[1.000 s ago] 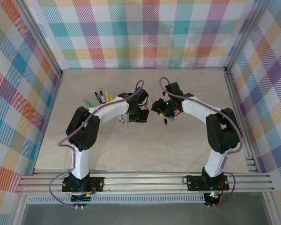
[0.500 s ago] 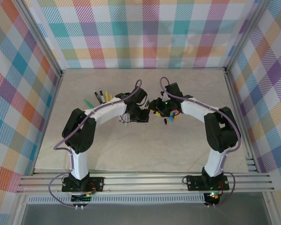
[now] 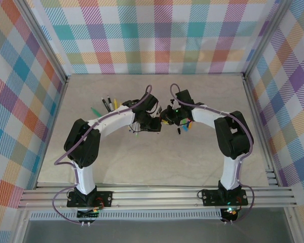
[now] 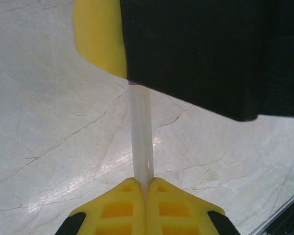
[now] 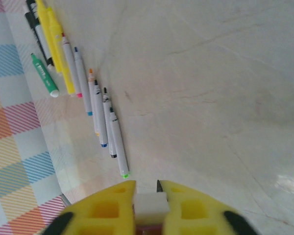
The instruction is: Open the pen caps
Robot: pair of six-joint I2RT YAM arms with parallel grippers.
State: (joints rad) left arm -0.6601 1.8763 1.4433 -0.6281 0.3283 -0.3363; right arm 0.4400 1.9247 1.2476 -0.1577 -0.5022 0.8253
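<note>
Right now I am holding one white pen in mid-air between both arms, above the middle of the tabletop. My left end effector is pinching the near end of the barrel, with its yellow fingers closed tight on it. From there the barrel is running straight up the left wrist view into my right end effector. A thin sliver of purple is showing where the barrel is disappearing under that black body. In the right wrist view my right end effector is clamping a short white piece between its yellow fingers, which are standing narrow around it. I cannot tell whether that piece is barrel or cap.

Beyond the held pen, the other pens are lying side by side in a slanted row on the tabletop, close to the left wall. Most are white-barrelled with coloured tips: pink, blue, black and green. At the far end of the row, a green pen, a yellow pen and a black pen are lying together. In the top view, a few loose caps are lying just beside my right end effector. They look green, blue, orange and black, as far as I can tell.

Both arms are bending inward so that the wrists are meeting nose to nose. Checked walls are enclosing the tabletop on three sides.
</note>
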